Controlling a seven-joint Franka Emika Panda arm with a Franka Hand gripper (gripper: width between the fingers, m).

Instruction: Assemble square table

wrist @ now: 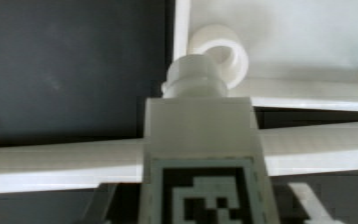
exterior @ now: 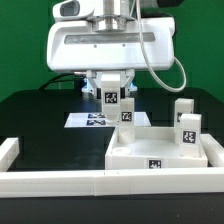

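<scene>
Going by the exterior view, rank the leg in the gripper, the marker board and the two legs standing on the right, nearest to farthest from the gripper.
1. Held leg, between the fingers of the gripper, over the tabletop's near left corner.
2. Marker board, just behind, toward the exterior view's left.
3. The two standing legs, exterior view's right; too close to rank.

We are looking at the gripper (exterior: 113, 96) hanging just above centre frame, clamping a tagged white leg (exterior: 125, 110) upright over the near left corner of the square tabletop (exterior: 150, 152). Two more legs (exterior: 186, 127) are standing at right of centre (tags facing us). The marker board (exterior: 92, 120) is lying behind, and a white bar (exterior: 100, 183) is crossing the bottom.
</scene>
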